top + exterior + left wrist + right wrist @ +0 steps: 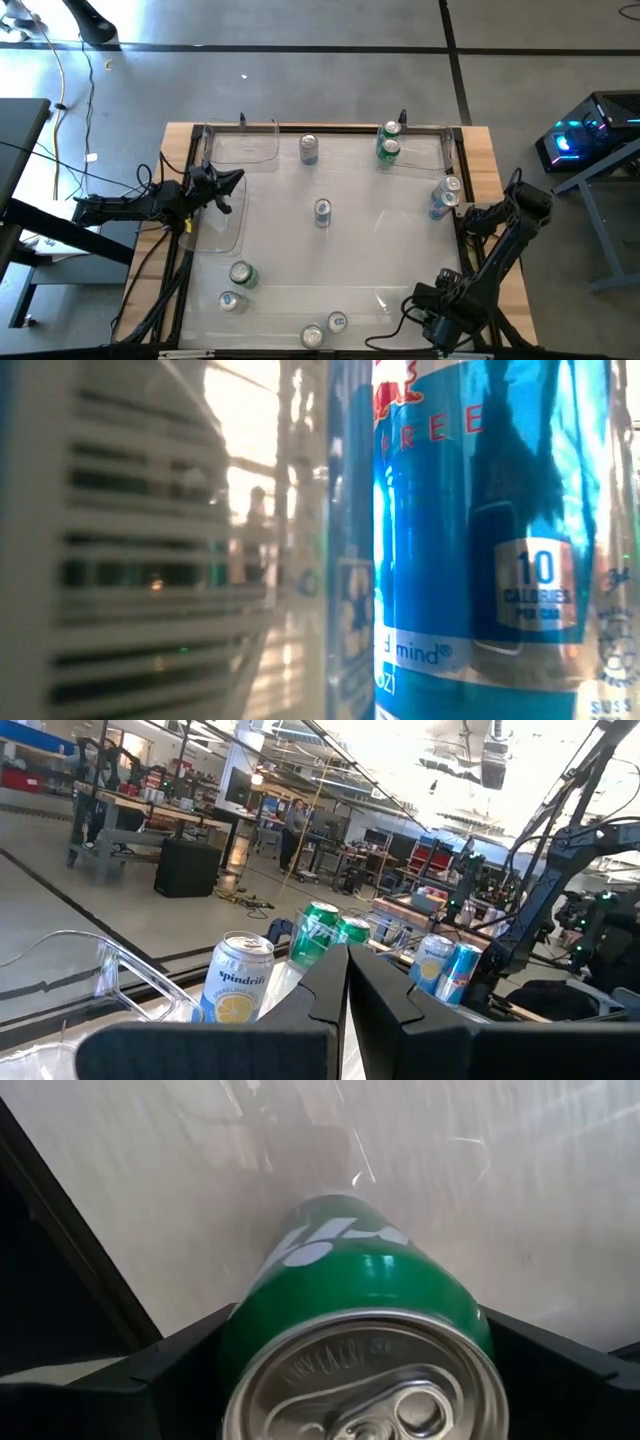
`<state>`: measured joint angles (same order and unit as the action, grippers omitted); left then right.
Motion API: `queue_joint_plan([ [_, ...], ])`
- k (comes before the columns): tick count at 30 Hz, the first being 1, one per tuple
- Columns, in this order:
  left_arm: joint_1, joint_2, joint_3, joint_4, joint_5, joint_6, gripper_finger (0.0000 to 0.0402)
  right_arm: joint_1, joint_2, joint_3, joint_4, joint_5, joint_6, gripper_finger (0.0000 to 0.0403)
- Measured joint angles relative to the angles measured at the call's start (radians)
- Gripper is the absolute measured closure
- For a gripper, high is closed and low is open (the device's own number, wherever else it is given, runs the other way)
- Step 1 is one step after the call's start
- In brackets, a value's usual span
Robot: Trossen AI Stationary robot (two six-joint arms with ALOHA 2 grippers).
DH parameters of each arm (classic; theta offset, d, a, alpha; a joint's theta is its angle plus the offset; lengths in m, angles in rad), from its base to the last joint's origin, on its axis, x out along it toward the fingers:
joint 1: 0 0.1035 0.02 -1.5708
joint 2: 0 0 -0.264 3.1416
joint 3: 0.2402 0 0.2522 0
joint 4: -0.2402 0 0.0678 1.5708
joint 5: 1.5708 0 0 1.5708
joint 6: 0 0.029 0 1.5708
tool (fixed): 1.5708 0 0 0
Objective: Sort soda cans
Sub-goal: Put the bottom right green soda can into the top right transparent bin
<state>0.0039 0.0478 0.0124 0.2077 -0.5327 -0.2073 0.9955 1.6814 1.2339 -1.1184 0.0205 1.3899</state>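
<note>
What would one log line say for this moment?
sorting soda cans | right gripper: closed on green can | left gripper: shut, empty, above clear tray

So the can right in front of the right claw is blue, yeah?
Not blue. The can right in front of the right claw is green, with a silver top. The right wrist view shows it.

Blue soda can [480, 540] filling the frame, possibly a person [257, 510] behind
</note>
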Motion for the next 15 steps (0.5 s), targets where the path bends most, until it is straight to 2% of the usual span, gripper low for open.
queue_joint_plan([
  [8,0.0,0.0,0.0,0.0,0.0,-0.001,0.0392,0.0,-0.029,0.0,-0.014,-0.018,0.008,0.0052],
  [15,0.0,0.0,0.0,0.0,0.0,-0.001,0.0392,0.0,-0.034,-0.001,-0.011,-0.022,0.023,0.0109],
])
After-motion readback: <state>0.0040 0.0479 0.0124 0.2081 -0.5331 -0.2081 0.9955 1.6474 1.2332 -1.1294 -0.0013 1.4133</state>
